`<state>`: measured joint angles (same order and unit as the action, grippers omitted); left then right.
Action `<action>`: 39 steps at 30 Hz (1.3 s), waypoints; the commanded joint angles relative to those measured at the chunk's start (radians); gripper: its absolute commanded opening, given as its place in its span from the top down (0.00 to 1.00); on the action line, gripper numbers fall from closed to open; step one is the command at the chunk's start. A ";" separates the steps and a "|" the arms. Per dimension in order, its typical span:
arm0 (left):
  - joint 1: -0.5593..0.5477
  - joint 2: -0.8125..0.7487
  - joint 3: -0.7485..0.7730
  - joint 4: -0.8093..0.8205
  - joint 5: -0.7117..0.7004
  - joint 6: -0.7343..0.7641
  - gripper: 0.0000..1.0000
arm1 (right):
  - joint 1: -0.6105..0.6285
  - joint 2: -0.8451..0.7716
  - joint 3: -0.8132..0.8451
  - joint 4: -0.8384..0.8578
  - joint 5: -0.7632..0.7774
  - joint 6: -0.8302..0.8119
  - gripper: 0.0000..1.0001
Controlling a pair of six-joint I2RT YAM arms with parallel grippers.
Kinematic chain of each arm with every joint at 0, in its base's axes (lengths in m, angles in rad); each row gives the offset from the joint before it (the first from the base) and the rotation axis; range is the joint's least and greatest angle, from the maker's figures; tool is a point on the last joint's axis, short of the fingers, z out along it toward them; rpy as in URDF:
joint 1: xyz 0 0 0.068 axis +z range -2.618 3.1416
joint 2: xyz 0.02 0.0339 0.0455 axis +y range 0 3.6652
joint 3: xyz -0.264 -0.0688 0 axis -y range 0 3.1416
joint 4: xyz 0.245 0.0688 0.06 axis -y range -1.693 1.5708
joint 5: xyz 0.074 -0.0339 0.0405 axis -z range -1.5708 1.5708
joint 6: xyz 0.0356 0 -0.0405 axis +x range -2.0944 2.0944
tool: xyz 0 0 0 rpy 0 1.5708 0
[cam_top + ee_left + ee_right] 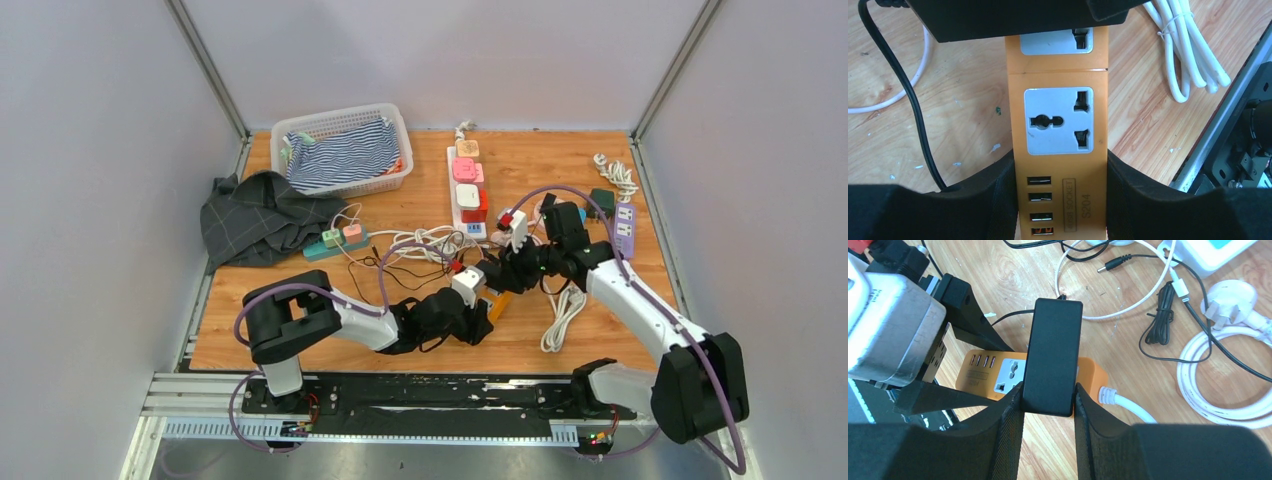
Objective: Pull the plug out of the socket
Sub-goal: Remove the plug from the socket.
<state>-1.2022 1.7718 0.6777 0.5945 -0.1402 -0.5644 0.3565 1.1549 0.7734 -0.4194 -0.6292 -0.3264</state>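
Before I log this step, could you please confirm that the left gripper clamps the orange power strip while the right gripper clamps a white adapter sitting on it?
Not quite: the adapter is black, not white, as the right wrist view shows. The left gripper does clamp the orange power strip while the right gripper clamps that adapter on it.

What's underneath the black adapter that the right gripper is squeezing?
The orange power strip, one free socket showing beside it. The adapter hides its own socket and prongs.

Bright, even overhead light; soft faint shadows; top view slightly hazy
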 commanded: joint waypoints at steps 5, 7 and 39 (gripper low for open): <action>-0.019 0.061 -0.021 -0.150 0.067 0.026 1.00 | 0.079 0.087 0.036 0.027 0.007 0.023 1.00; -0.019 0.057 -0.024 -0.151 0.066 0.027 1.00 | 0.074 0.161 0.079 -0.046 -0.180 0.013 1.00; -0.011 0.041 0.086 -0.445 0.254 0.110 1.00 | 0.056 0.105 0.102 -0.054 -0.393 0.044 1.00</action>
<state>-1.1912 1.7386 0.7799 0.3035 -0.0502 -0.5079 0.4164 1.3045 0.8280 -0.4904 -0.5709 -0.3393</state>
